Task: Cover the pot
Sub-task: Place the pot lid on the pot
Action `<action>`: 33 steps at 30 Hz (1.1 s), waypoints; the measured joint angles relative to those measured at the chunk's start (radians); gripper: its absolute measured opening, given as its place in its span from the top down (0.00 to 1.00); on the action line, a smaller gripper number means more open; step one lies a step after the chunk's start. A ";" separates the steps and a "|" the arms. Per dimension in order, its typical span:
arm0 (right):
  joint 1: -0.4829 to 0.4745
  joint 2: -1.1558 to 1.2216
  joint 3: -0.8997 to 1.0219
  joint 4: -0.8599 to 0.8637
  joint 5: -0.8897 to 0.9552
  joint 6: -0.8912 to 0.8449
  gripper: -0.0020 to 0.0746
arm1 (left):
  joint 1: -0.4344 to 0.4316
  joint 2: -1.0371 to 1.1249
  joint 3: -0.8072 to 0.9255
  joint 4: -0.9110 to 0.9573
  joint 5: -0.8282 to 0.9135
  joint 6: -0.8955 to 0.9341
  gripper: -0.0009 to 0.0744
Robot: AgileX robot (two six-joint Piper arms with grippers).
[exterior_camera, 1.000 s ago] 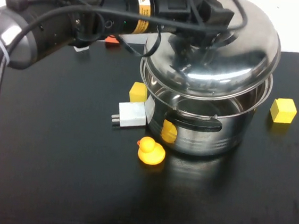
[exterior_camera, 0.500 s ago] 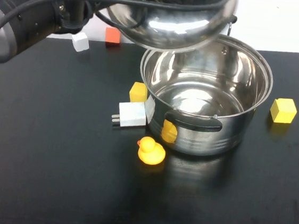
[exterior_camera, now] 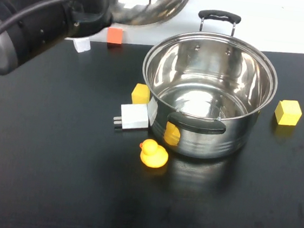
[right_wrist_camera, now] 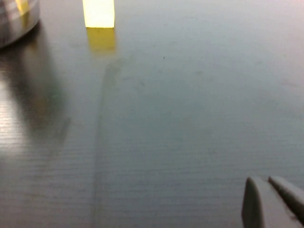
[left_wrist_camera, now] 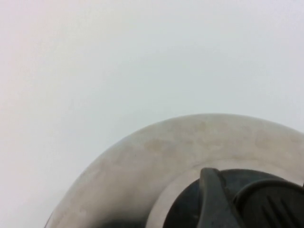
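One step remained: the pot (exterior_camera: pixel 207 106) stood uncovered mid-surface, while the left hand (left_wrist_camera: pixel 251 199), pinching the lid (exterior_camera: pixel 150 5) by its knob, hung behind it. The right hand (right_wrist_camera: pixel 273 202), fingers pressed together, idled low beside a yellow cube (right_wrist_camera: pixel 99 13).

We see the pot (exterior_camera: pixel 208 98) in polished stainless steel, mirror-bright inside and out, its loop handles (exterior_camera: pixel 197 122) in matt black plastic. The lid (left_wrist_camera: pixel 156 161) shows brushed, duller steel around a black plastic knob (left_wrist_camera: pixel 237 199), gripped by the left gripper (left_wrist_camera: pixel 247 199). The table (exterior_camera: pixel 52 180) is smooth dark laminate with a soft sheen. The duck (exterior_camera: pixel 153 153) looks like glossy yellow rubber or plastic; the cubes (exterior_camera: pixel 287 112) appear matt.
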 joint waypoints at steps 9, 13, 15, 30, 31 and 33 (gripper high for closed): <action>0.000 0.000 0.000 0.000 0.000 0.000 0.98 | -0.041 -0.008 0.002 -0.907 0.203 0.643 0.57; 0.000 0.000 0.000 0.000 0.000 0.000 0.98 | -0.048 -0.020 0.002 -1.120 0.213 0.813 0.57; 0.000 0.000 0.000 0.000 0.000 0.000 0.98 | -0.048 -0.023 0.002 -1.157 0.196 0.837 0.57; 0.000 0.000 0.000 0.000 0.000 0.000 0.98 | -0.067 0.126 -0.164 -1.335 0.185 0.994 0.57; 0.000 0.000 0.000 0.000 0.000 0.000 0.98 | -0.072 0.146 -0.164 -1.333 0.180 1.014 0.57; 0.000 0.000 0.000 0.000 0.000 0.000 0.98 | -0.083 0.171 -0.164 -1.331 0.155 1.047 0.57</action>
